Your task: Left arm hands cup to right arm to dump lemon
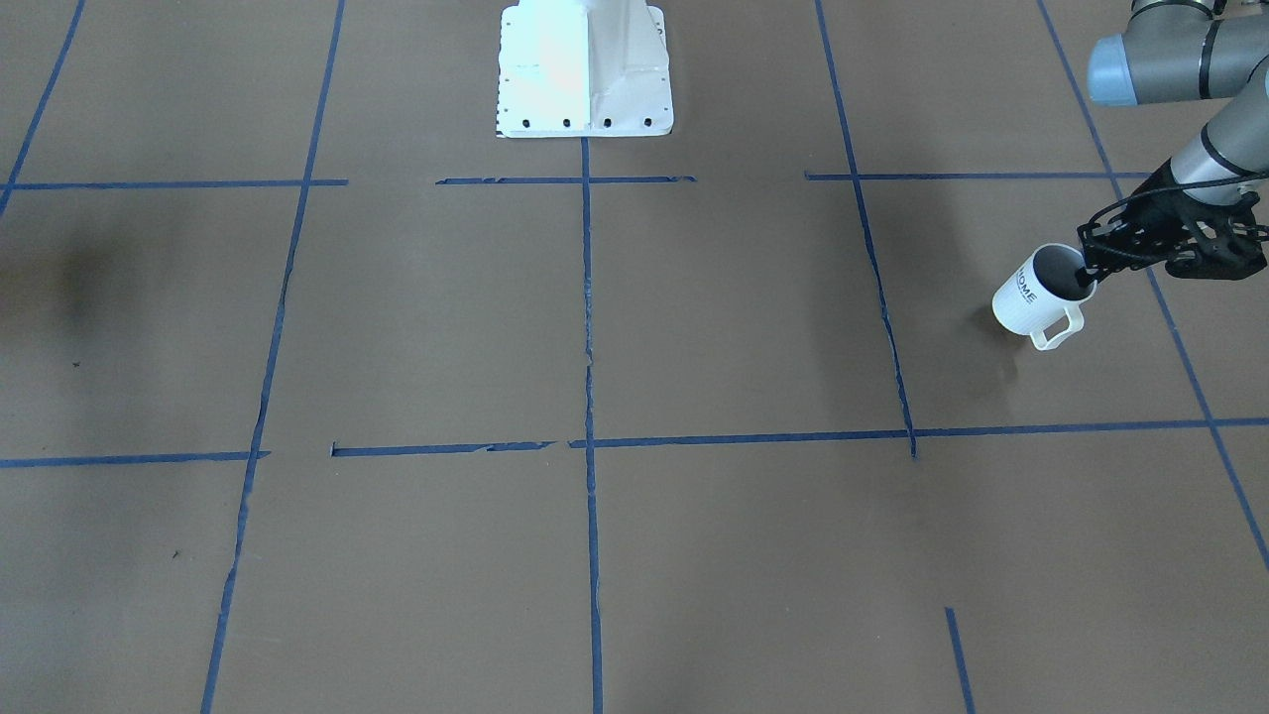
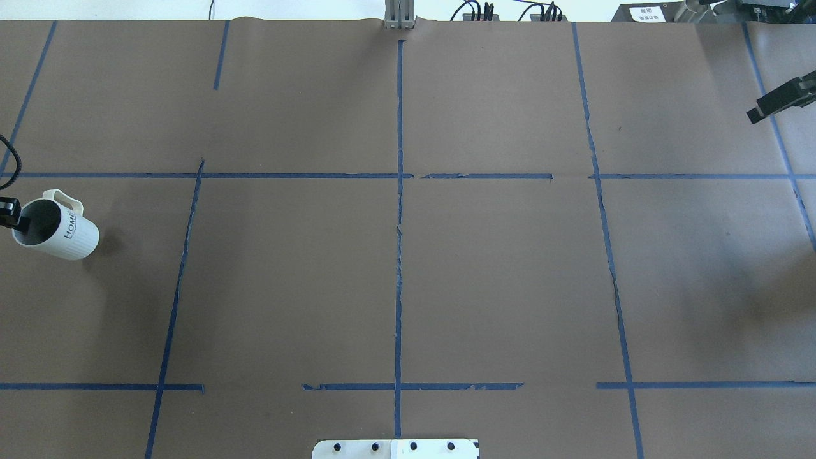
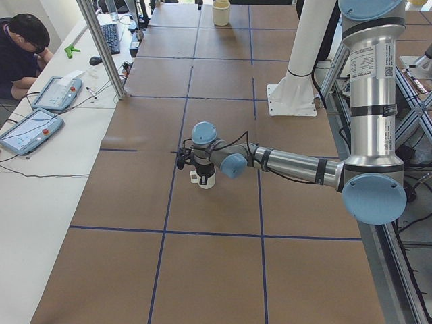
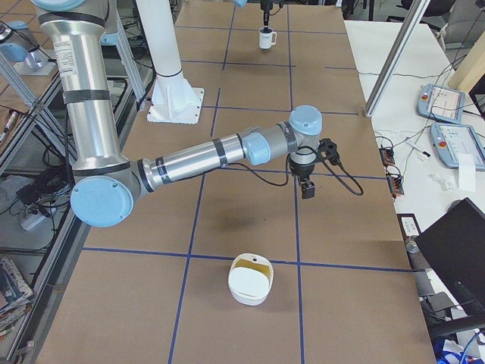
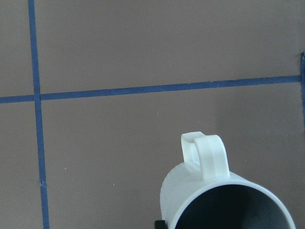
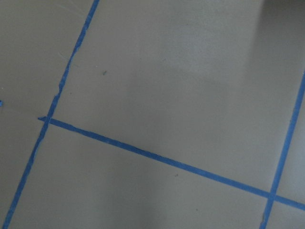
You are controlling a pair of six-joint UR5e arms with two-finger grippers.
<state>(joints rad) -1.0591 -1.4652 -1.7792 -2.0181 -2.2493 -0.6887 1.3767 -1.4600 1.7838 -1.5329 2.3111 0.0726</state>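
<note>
The left hand is clamped on the rim of the one white mug, near the worktop's left end. The right hand hangs over the far end; how open it is, I can't tell. One white bowl sits at that end.

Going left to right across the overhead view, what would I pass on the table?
cup → base plate → right gripper
</note>
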